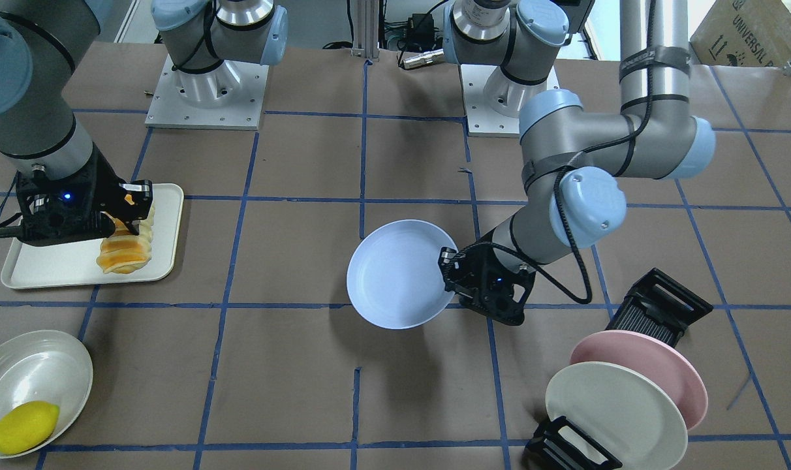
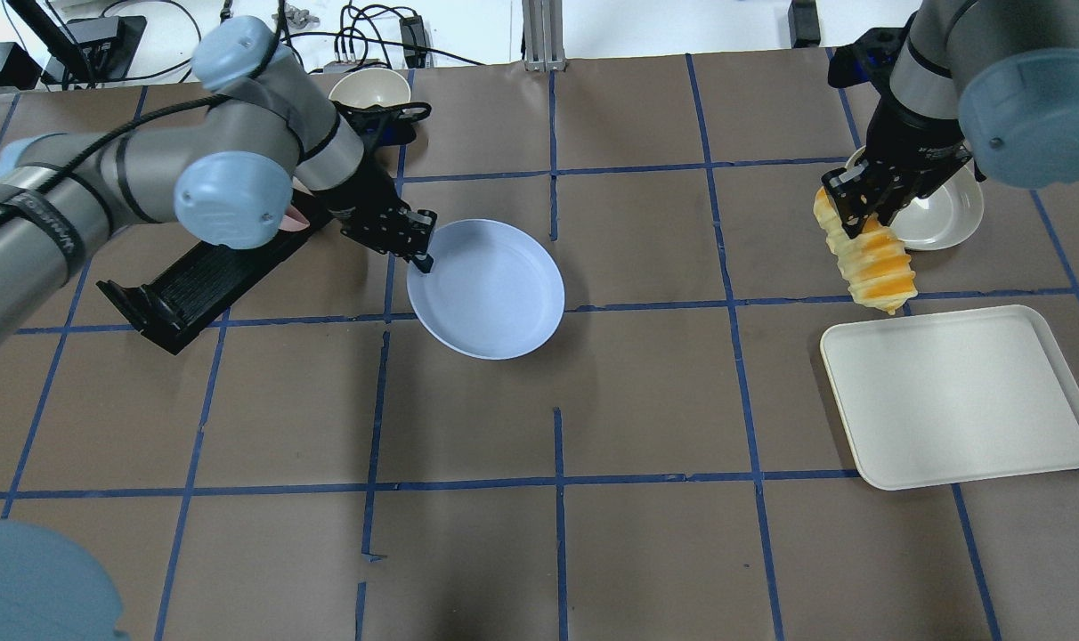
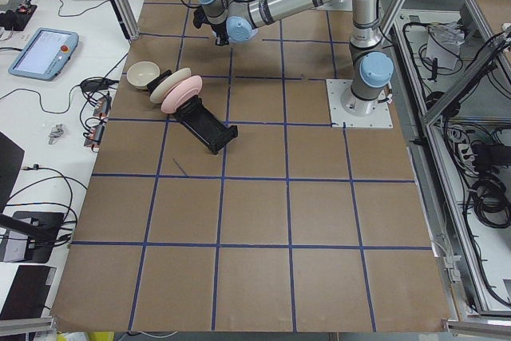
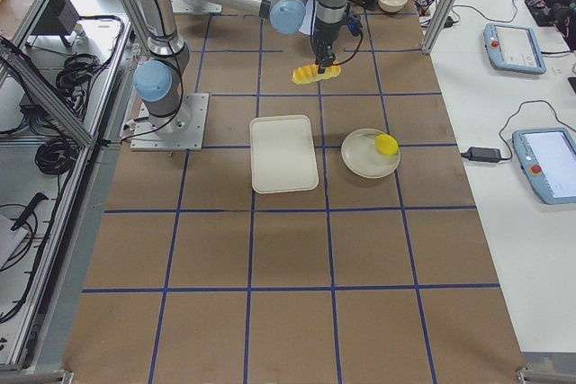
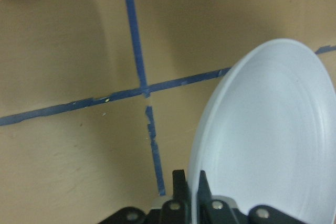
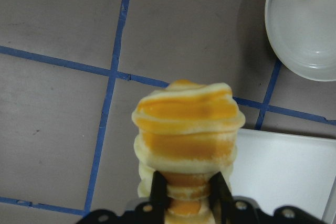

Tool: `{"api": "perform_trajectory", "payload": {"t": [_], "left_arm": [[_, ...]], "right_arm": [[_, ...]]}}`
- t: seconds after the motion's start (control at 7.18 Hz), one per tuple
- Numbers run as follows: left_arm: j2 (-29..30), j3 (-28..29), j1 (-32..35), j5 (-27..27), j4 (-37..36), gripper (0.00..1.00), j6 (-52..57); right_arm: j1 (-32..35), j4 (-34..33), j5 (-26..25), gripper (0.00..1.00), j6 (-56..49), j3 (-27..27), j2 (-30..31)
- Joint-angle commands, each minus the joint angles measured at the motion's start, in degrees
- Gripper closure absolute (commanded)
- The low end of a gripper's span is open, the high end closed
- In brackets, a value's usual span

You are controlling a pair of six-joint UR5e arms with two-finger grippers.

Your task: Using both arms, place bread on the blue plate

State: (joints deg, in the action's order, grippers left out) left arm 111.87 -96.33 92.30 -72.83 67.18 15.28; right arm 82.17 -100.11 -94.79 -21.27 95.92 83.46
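My left gripper (image 2: 419, 258) is shut on the rim of the blue plate (image 2: 490, 289) and holds it slightly tilted just above the table's middle. In the left wrist view its fingers (image 5: 181, 192) pinch the plate's edge (image 5: 268, 140). My right gripper (image 2: 860, 209) is shut on one end of the bread (image 2: 871, 263), a ridged golden loaf that hangs in the air by the far edge of the cream tray (image 2: 958, 396). The bread (image 6: 186, 129) fills the lower middle of the right wrist view. The plate (image 1: 395, 274) and bread (image 1: 124, 251) are about half a table apart.
A white bowl (image 1: 30, 372) with a yellow lemon (image 1: 25, 427) sits beyond the tray. A black rack (image 1: 656, 307) holds a pink plate (image 1: 650, 365) and a cream plate (image 1: 614, 418) near my left arm. A small bowl (image 2: 370, 87) stands at the far edge.
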Motion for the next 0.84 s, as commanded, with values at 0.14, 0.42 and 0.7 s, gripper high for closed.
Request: {"api": "perform_trajectory", "payload": {"t": [0.14,0.42,0.7], "left_arm": [[4.1,-0.4,4.9,0.0,-6.6,0.98,-5.2],[5.6,-0.2,5.6,0.1,-8.8,0.96,-6.7],[4.6,-0.1,5.4,-0.4,-9.8,0.00,-7.4]], "right_arm": [[0.0,-0.2,0.0,0.62,0.0,0.0,0.0],[0.1,0.1,0.0,0.60,0.6,-0.1,0.2],[0.1,0.4,0.0,0.60,1.0,0.0,0.2]]}}
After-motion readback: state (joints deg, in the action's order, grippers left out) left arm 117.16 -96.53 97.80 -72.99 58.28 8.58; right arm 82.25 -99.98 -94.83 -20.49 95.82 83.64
